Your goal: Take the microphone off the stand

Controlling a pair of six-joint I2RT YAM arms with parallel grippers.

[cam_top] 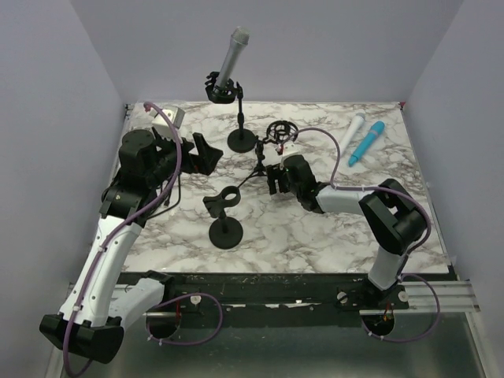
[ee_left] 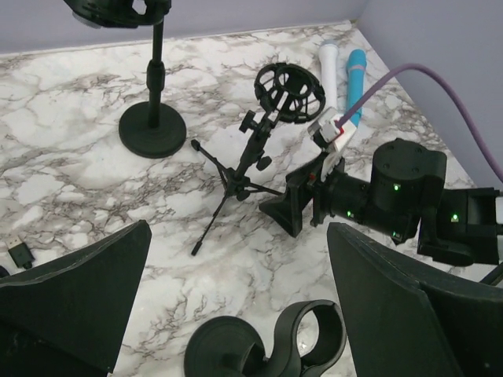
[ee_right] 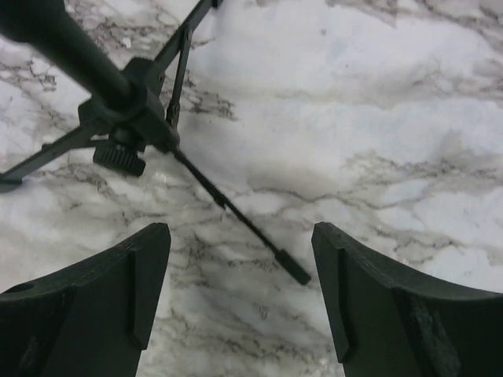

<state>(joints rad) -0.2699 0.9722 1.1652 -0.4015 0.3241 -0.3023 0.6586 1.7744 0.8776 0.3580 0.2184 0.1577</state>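
Observation:
A grey microphone [cam_top: 234, 55] sits tilted in the clip of a black stand with a round base [cam_top: 241, 142] at the back of the marble table; the base also shows in the left wrist view [ee_left: 152, 129]. My left gripper [cam_top: 203, 155] is open and empty, left of that stand and below the microphone. In the left wrist view [ee_left: 236, 306] its fingers frame the table. My right gripper [cam_top: 276, 179] is open and empty, low beside a small tripod. In the right wrist view [ee_right: 240, 290] the tripod's legs [ee_right: 130, 126] lie just ahead of it.
A tripod with an empty shock mount [cam_top: 277, 132] stands mid-table. An empty clip stand [cam_top: 224, 232] stands near the front, close under my left gripper [ee_left: 306, 338]. A white microphone [cam_top: 351, 135] and a blue one [cam_top: 367, 142] lie at the back right. A white camera [cam_top: 175, 116] sits on my left wrist.

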